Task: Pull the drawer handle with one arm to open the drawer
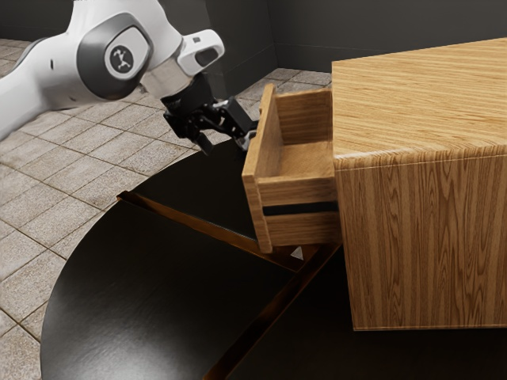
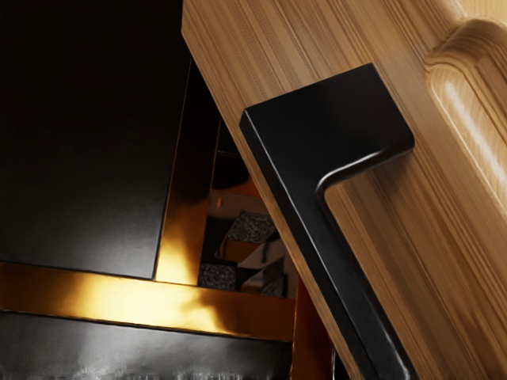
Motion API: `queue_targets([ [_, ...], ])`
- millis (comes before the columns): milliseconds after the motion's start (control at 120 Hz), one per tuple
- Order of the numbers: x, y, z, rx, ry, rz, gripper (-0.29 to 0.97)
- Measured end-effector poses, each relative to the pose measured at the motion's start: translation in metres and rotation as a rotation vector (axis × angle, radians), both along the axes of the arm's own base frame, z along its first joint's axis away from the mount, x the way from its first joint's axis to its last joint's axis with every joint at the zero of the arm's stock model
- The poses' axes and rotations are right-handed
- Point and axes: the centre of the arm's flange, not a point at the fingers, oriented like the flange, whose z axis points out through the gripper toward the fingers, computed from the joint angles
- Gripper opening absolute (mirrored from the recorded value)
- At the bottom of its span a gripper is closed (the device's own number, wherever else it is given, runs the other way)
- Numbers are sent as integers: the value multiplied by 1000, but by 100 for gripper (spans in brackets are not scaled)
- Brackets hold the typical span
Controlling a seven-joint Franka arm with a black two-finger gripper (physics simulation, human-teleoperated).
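Tabletop (image 1: 142,309), dark and round, lies nearest us; above it the drawer (image 1: 297,170) stands partly pulled out of the wooden cabinet (image 1: 428,198). Beyond its front panel our gripper (image 1: 242,131) sits close to the black handle (image 2: 329,146); whether it is clamped there we cannot tell.

this is looking like a furnished room in a home, rendered in simulation: the floor (image 1: 71,182) is showing grey stone tiling, dark plain walls (image 1: 333,32) are closing it in, a round black table (image 1: 142,309) with amber inlay is standing there, and a grained wooden cabinet (image 1: 420,198) with a drawer (image 1: 297,170) is sitting on it.
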Motion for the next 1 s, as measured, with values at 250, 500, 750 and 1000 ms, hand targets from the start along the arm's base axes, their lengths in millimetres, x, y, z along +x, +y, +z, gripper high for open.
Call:
queue_targets([
  [250,-21,30,-2,3,16,46,68],
  [500,-43,59,0,3,21,91,68],
  [750,-63,85,3,1,22,129,68],
  [1000,-72,93,4,1,21,136,68],
])
